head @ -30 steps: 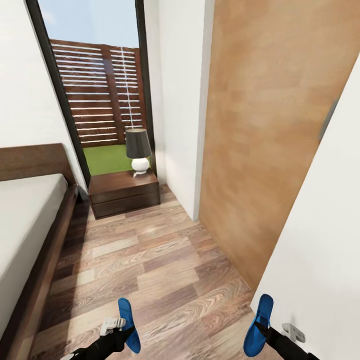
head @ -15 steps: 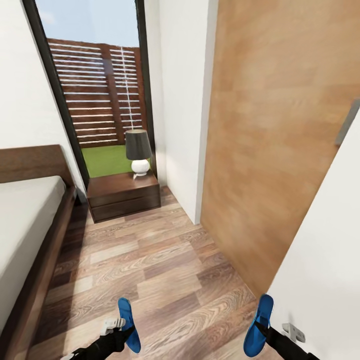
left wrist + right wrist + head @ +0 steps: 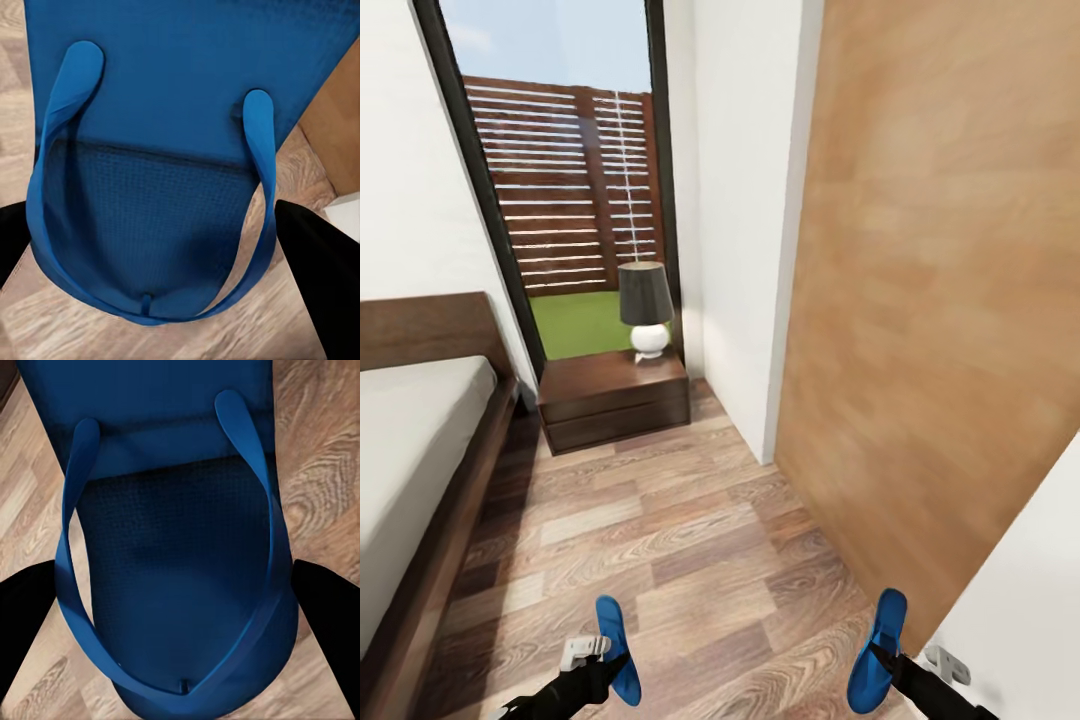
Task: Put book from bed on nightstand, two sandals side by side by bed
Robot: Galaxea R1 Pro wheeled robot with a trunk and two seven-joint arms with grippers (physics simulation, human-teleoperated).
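Each of my grippers carries one blue sandal above the wood floor. My left gripper [image 3: 615,665] is shut on the left sandal [image 3: 617,645], whose sole and straps [image 3: 150,187] loom close in the left wrist view. My right gripper [image 3: 875,655] is shut on the right sandal [image 3: 880,645], seen close up [image 3: 180,555] in the right wrist view. The bed [image 3: 410,440], with its off-white mattress and dark frame, lies at the left. A dark nightstand [image 3: 615,395] stands beside its headboard, by the window. The book is out of view.
A lamp [image 3: 645,310] with a dark shade sits on the nightstand. A brown door [image 3: 940,330] and a white wall [image 3: 735,200] close in the right side. A wood-plank floor [image 3: 660,520] runs between the bed and the door.
The head view has shifted a little, so the nightstand and door sit slightly further right. Both grippers keep the sandals in the same place in the picture.
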